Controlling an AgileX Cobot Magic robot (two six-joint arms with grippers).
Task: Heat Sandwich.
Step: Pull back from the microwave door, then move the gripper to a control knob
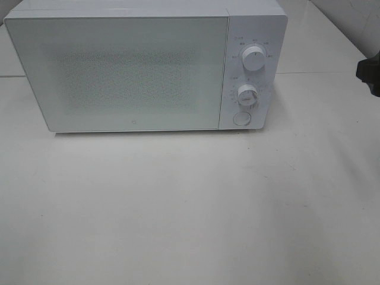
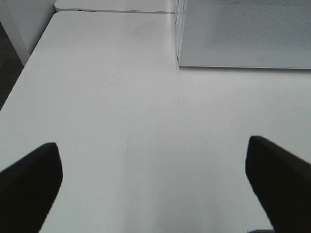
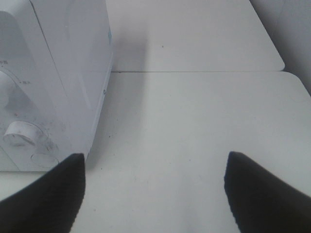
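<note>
The left gripper [image 2: 153, 158] hangs over the bare white table [image 2: 112, 97], its jaws spread wide with nothing between them. The microwave [image 2: 243, 34] stands beyond the fingertips, off toward the robot's middle. The right gripper [image 3: 155, 156] is likewise wide open and empty. The microwave's control side is just ahead of its inner finger [image 3: 43, 199], and the lower knob [image 3: 22, 133] is close by. From above, the microwave door [image 1: 119, 71] is shut. The sandwich shows in no view, so I cannot tell where it is.
</note>
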